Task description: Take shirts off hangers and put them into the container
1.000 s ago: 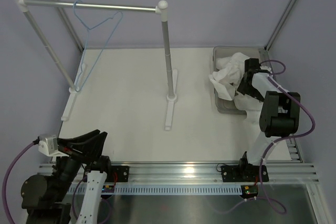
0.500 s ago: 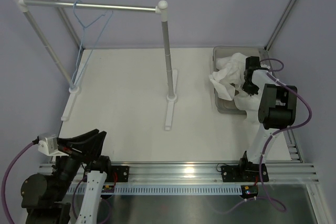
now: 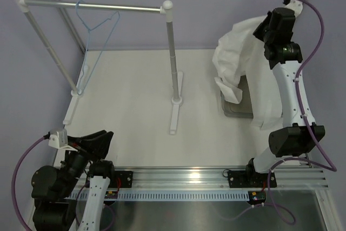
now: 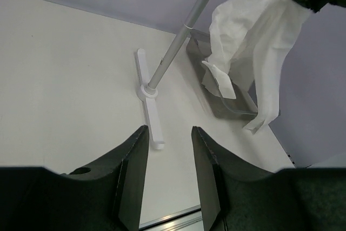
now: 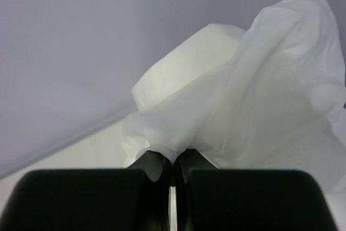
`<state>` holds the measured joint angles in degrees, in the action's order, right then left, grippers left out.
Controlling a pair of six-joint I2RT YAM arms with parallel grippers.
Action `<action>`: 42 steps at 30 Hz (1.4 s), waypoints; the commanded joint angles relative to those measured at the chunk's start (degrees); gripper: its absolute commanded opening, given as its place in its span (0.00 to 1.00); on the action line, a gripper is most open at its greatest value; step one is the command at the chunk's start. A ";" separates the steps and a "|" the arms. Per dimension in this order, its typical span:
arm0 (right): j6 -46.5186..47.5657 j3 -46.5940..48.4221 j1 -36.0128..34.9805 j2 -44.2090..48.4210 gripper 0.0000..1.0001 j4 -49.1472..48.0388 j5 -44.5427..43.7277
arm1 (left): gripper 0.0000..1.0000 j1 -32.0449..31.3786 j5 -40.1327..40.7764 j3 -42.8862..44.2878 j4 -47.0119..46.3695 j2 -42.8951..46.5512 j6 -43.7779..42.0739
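The shirt point(image 3: 238, 50) hangs in the air from my right gripper point(image 5: 173, 167) - a bunch of thin white cloth pinched at its top, the rest falling loose below. In my right wrist view the two dark fingers are pressed together on a fold of it, and the fabric billows up past them and fills much of the right side of the view. My right arm is raised high over the far right of the table point(image 3: 130, 106), with the cloth draped to its left.

The lower folds hang over the grey bin point(image 3: 236, 113), which sits by the right edge of the table. One long tail drops past the bin's near right side. I cannot tell whether any cloth touches the bin.

Well apart, at the far left, the light-blue hanger point(image 3: 104, 22) is bare - its hook is over the silver rail point(image 3: 130, 8), and it hangs tilted. The rail's right post point(image 3: 172, 52) stands between the hanger and the shirt, on a white foot point(image 3: 174, 112).

My left gripper point(image 4: 167, 133) is held up at the near left corner, its fingers partly apart with nothing between them, pointing across the table toward the post.
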<state>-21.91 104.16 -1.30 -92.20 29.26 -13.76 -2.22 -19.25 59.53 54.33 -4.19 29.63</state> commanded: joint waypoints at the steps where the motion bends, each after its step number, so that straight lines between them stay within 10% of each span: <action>1: 2.83 6.22 -0.72 0.80 0.00 -3.31 3.56 | 0.42 0.02 0.61 -0.29 -3.35 -1.17 -0.36; 22: 12.95 34.71 0.86 -11.16 0.00 -12.64 3.21 | 0.39 0.46 1.14 -3.01 -3.09 -4.95 -1.68; 42: -10.25 -25.91 2.79 4.57 0.00 -27.15 6.82 | 0.38 0.64 1.67 3.93 2.01 -4.87 -2.21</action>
<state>-25.36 84.05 1.87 -91.83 6.46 -8.25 -1.89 -17.93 61.19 55.27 -8.47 28.36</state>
